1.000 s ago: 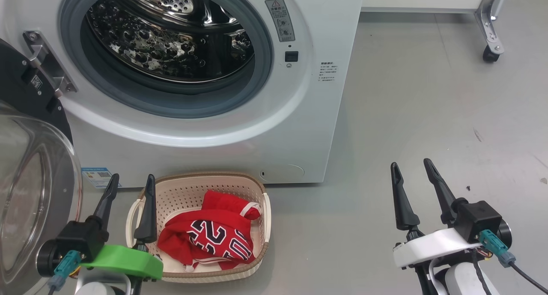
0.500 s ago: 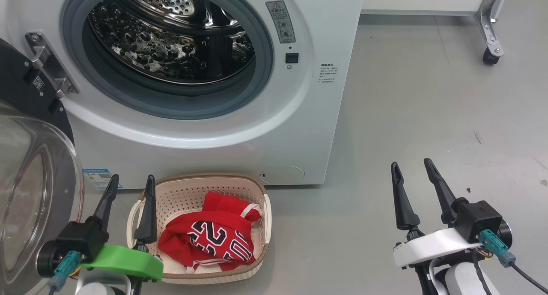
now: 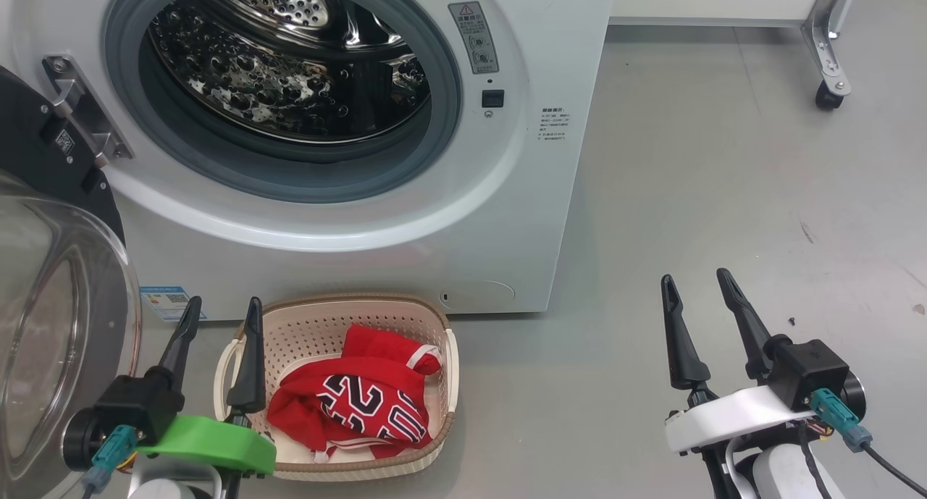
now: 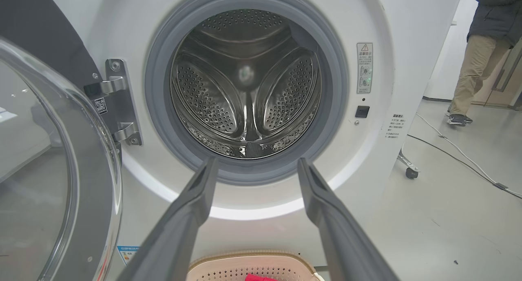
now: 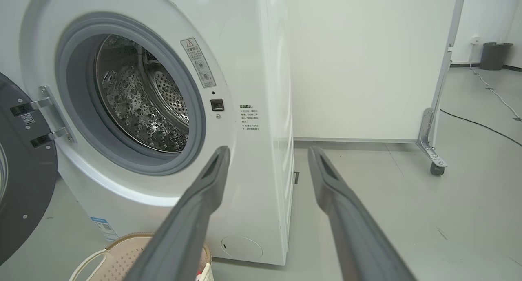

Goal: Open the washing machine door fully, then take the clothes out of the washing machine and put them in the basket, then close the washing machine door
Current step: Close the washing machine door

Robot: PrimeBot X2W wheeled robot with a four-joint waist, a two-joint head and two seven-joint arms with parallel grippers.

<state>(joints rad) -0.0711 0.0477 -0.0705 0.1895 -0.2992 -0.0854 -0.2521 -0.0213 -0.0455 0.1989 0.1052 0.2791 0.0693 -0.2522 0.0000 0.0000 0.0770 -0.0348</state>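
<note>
The washing machine (image 3: 449, 216) stands on the grey floor (image 3: 724, 195) with its door (image 3: 51, 325) swung wide open to the left, so the glass bowl bulges out just beside the left fingers (image 3: 250, 361). Inside the grey seal the steel drum (image 3: 282, 79) shows bare metal. The red clothes (image 3: 347, 405), with the number 23 on top, lie bunched in the basket (image 3: 340, 301), which sits on the floor right in front of the machine.

The left fingers are spread apart and grip nothing. In the head view 1 finger crosses the basket's left edge and the other lies between basket and door, with the clothes just to their right. In the left wrist view these fingers point towards the drum, with the basket rim and a scrap of red low between them.

The right fingers (image 3: 681, 347) are also spread and grip nothing, over bare floor well to the right of the basket and clothes
</note>
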